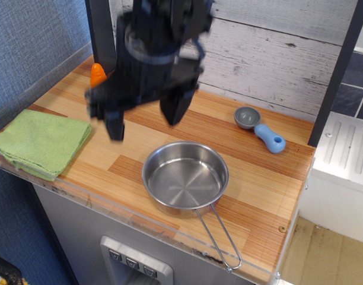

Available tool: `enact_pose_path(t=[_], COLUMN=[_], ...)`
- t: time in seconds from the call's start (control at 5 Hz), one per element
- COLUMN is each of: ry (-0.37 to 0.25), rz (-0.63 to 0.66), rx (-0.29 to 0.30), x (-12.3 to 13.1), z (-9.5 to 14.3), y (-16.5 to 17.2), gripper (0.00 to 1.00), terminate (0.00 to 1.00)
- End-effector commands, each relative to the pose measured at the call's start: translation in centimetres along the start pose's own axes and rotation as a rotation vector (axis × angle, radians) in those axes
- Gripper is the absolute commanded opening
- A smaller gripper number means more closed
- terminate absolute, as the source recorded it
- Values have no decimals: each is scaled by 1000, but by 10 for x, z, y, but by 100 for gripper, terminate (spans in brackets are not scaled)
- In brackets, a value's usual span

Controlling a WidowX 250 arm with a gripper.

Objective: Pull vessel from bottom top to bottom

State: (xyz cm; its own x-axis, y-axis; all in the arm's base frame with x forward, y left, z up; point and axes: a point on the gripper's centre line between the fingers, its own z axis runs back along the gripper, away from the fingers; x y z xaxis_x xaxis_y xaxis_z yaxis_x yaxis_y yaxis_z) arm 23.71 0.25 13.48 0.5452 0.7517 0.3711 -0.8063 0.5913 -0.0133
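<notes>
Wooden worktop point(258, 172) carries all items. Gripper point(147, 116) hangs above it, fingers point(173, 108) apart and holding nothing. Green cloth point(39, 141) lies at the left edge. Steel vessel point(185, 176) sits near the front edge, its bowl empty, wire handle toward the front. Grey scoop point(248, 117), blue-handled, also empty, lies near the wall.

Single view, observation.image: a fixed camera set high off the counter's point(261, 178) front edge, looking down obliquely toward the back wall point(270, 53). It stands at middle range, taking in the counter from its left edge to its right front corner. The gripper point(145, 116) hangs blurred near the upper middle of the frame.
</notes>
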Motion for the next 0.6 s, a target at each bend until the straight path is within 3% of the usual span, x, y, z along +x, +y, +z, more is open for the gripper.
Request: enact_pose_path(t=[0.0, 0.2, 0.4], ry=[-17, -17, -17], rz=[1, 1, 1], rx=[-28, -28, -28], x=[3, 3, 3], z=[13, 13, 13], y=[-4, -4, -4], gripper=[100, 100, 100], terminate=[0, 0, 100])
